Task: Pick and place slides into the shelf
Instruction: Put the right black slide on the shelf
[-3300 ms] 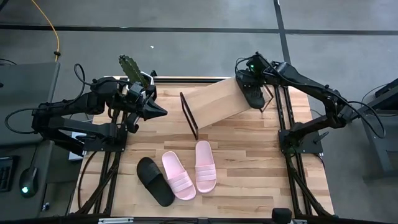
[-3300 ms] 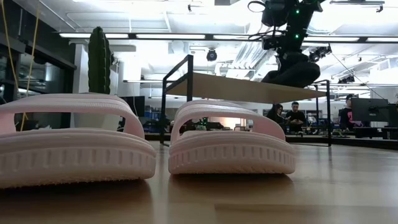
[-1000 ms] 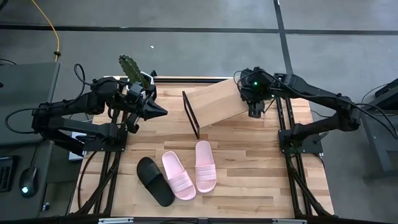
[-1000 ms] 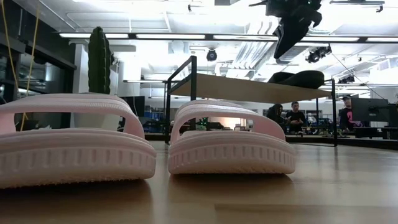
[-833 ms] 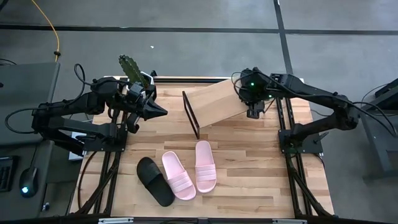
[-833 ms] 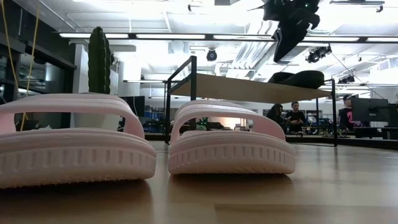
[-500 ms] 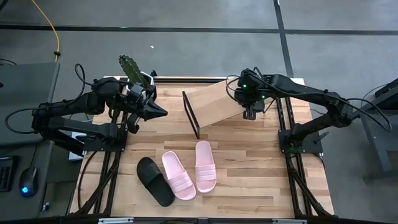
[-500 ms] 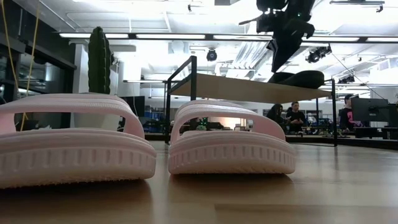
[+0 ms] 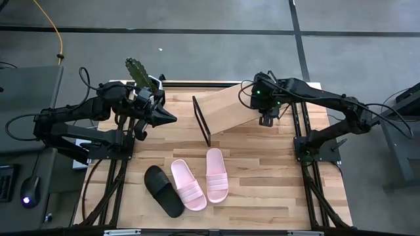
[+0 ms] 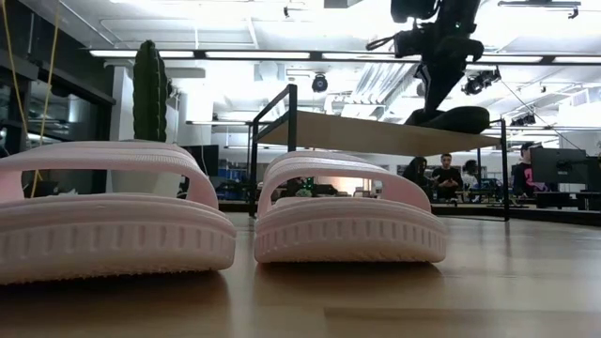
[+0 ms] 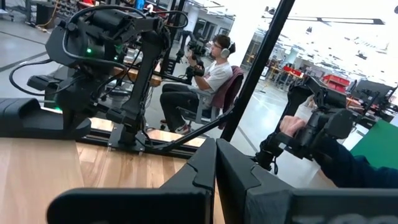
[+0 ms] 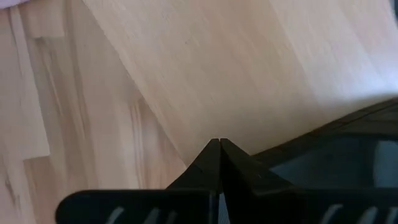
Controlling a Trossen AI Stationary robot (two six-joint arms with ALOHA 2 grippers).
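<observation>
High view: right gripper shut and empty at upper right over shelf; left gripper shut, parked upper left; three slides waiting at lower centre. Low view: one black slide already resting on the plank, upper right, released.

Two pink slides and a black one lie together — well apart from the shelf.

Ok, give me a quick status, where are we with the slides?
Left gripper shut, parked beside the cactus. Right gripper shut, empty, above the shelf. One black slide on shelf; black slide and two pink slides on table.
</observation>
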